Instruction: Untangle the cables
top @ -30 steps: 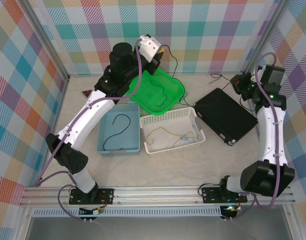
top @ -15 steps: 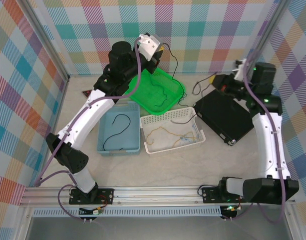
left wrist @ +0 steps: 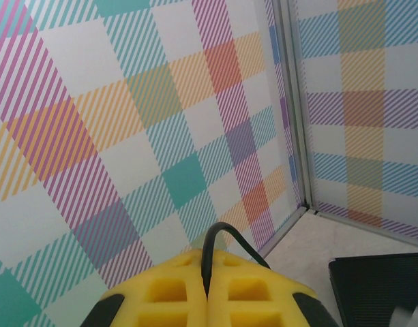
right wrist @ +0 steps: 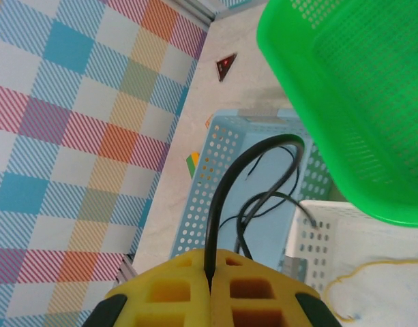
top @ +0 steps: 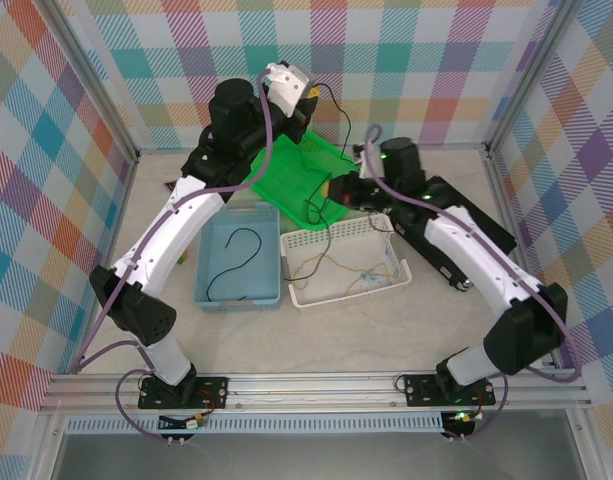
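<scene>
Two grippers are shut tight, and each one pinches a thin black cable. We see the left gripper (left wrist: 208,296) up high by the checked back wall (left wrist: 127,136). Its yellow fingers (left wrist: 161,303) press together. A black cable (left wrist: 210,248) sticks out from between them and bends away to the right.

We see the right gripper (right wrist: 210,289) hanging well above the table, near the spot where the three baskets meet. Its yellow fingers are pressed together too. They clamp a black cable (right wrist: 226,180) that curves up out of them and then drops down over the blue basket (right wrist: 209,177). We cannot tell if both grippers hold the same cable.

One more black cable (top: 236,258) lies loose in the blue basket. A tan-yellow cable (top: 336,270) lies in squiggles in the white basket (top: 351,294), just beside the blue one. We see the green tray (top: 296,185) behind them both. A flat black box (top: 486,225) lies on the right side of the table, partly under the right arm.
</scene>
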You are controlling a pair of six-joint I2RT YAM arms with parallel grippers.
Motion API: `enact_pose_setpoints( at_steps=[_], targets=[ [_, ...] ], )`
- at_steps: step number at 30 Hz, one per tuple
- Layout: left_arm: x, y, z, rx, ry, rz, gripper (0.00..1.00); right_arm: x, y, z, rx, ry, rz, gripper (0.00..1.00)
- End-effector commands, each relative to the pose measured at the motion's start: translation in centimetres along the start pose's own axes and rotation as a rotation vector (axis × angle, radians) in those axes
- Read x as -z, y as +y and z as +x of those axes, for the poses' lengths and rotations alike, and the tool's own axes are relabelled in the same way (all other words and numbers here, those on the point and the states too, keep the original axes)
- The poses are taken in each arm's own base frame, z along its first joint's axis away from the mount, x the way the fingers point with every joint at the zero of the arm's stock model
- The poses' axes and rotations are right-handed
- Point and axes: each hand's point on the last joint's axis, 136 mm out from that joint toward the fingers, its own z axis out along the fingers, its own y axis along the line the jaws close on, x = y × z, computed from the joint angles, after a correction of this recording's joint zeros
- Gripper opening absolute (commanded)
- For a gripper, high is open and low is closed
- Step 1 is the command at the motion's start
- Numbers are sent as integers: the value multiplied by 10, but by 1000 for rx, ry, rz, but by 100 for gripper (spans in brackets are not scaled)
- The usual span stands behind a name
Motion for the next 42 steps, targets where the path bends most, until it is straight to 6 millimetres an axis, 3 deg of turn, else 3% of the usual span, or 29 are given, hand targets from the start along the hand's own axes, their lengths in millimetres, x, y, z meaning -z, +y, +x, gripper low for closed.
enact_pose_setpoints(
  at_steps=[1,7,8,10,11,13,18,22,25,29,32,36,42],
  targets=[
    [1,4,-10,17,-44,3,0,-25,21,-22,-6,-121,8,0],
    [0,6,-11,25,-45,3,0,-86,32,-10,-56,-170,49,0],
    [0,7,-11,23,-46,2,0,-96,35,-7,-48,-170,44,8],
    [0,7,-11,24,-43,1,0,-118,44,4,-11,-126,3,41],
    [0,8,-10,24,-40,0,0,-126,50,10,7,-90,-23,52],
    [1,10,-9,24,-38,-4,0,-131,55,19,47,-34,-44,58],
    [2,12,-8,21,-31,-8,0,-100,45,22,192,-20,63,67],
    [3,12,-8,20,-29,-7,0,-52,39,23,318,-19,101,67],
    [2,12,-8,21,-27,-1,0,-15,18,19,329,-9,98,67],
    [5,9,-16,20,-46,17,0,45,-44,-11,270,-65,219,64],
    [10,8,-25,20,-67,28,0,77,-93,-30,250,-73,338,64],
    [17,8,-37,24,-88,27,0,89,-143,-37,272,-9,385,63],
    [29,9,-57,31,-128,29,0,74,-165,-27,453,86,264,63]
  ],
)
